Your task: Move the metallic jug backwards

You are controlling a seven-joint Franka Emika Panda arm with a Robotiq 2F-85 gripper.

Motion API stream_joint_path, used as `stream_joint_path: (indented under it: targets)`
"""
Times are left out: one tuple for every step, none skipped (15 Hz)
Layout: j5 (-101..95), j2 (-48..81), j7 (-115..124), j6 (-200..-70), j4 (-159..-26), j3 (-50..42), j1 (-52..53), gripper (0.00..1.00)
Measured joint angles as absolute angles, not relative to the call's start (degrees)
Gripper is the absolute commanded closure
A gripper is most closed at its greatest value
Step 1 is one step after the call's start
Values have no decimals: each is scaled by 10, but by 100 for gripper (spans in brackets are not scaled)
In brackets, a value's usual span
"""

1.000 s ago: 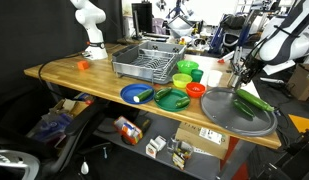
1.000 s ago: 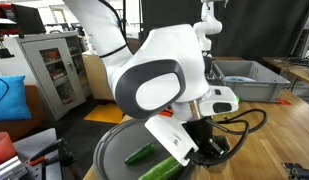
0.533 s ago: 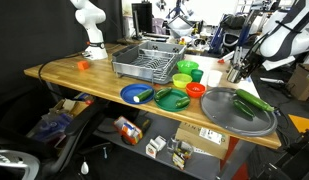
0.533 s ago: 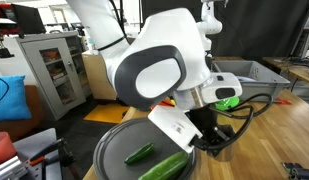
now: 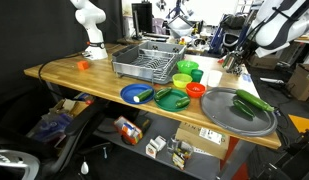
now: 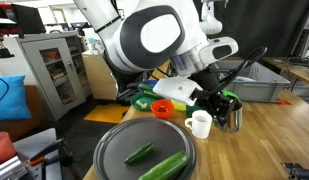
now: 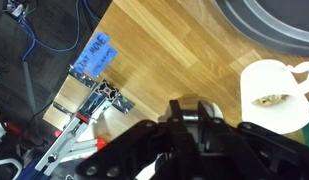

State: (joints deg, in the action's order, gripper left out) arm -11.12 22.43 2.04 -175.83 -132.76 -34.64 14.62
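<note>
The round grey tray [image 6: 112, 150] holds two cucumbers [image 6: 141, 153]. The white cup [image 6: 199, 124] just off the tray's rim has a brownish bit inside (clearer in the wrist view), and in an exterior view a blue plate [image 5: 126, 97] carries a green thing too small to name. The metallic jug [image 6: 234, 116] is small, upright and dark silvery-grey, just beside the white cup on the side away from the tray. The gripper [image 6: 227, 104] is clamped around its upper part, and its base is off the wooden table [image 6: 269, 150].
</note>
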Motion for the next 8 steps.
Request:
stream_joint_path:
  targets:
    - [-111, 224, 24, -1748, -1319, -352, 160, 96]
    - [-111, 225, 27, -1739, -1310, -355, 169, 96]
    - [-111, 226, 28, -1728, -1299, -355, 175, 96]
    - [-113, 227, 32, -1719, -1287, -353, 177, 96]
    - [-118, 228, 37, -1708, -1275, -347, 175, 96]
    - [-120, 230, 38, -1696, -1262, -340, 172, 96]
    - [-122, 231, 38, -1681, -1249, -330, 166, 96]
    - [-124, 235, 38, -1662, -1233, -319, 158, 96]
